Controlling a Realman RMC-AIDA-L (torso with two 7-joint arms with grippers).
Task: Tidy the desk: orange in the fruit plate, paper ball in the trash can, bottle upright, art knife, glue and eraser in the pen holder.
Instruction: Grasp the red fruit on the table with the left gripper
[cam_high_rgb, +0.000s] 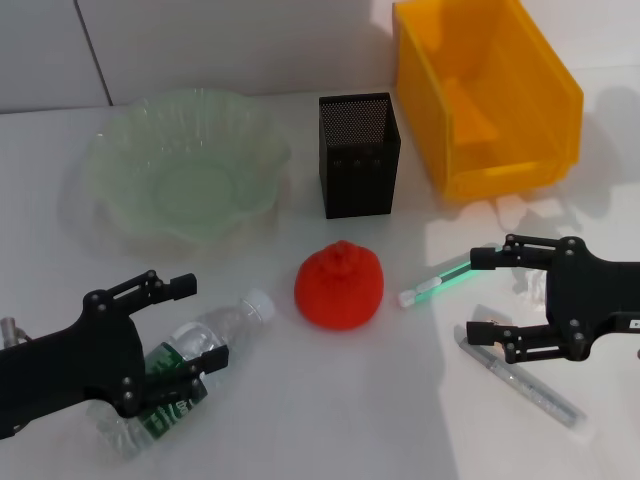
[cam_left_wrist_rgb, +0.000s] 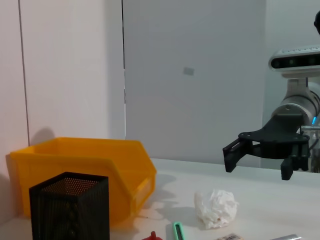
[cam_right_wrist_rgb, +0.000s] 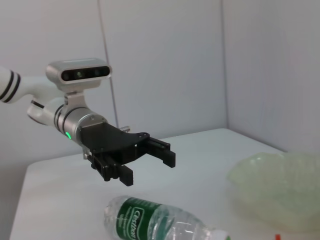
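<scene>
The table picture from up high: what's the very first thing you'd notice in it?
The bright red-orange orange pops out first, sitting alone in the middle of the white table, in front of the black mesh pen holder. Next comes the big yellow-orange trash can at the back right. Then the two black tools: the left tool open over the lying water bottle, the right tool open near a green-and-white stick.

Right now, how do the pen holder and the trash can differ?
The pen holder is black metal mesh; the trash can is solid yellow-orange plastic. The pen holder is a small square cup; the trash can is far bigger and boxy, with a lowered front lip. The pen holder stands nearer the fruit plate. Both stand upright and open-topped.
</scene>
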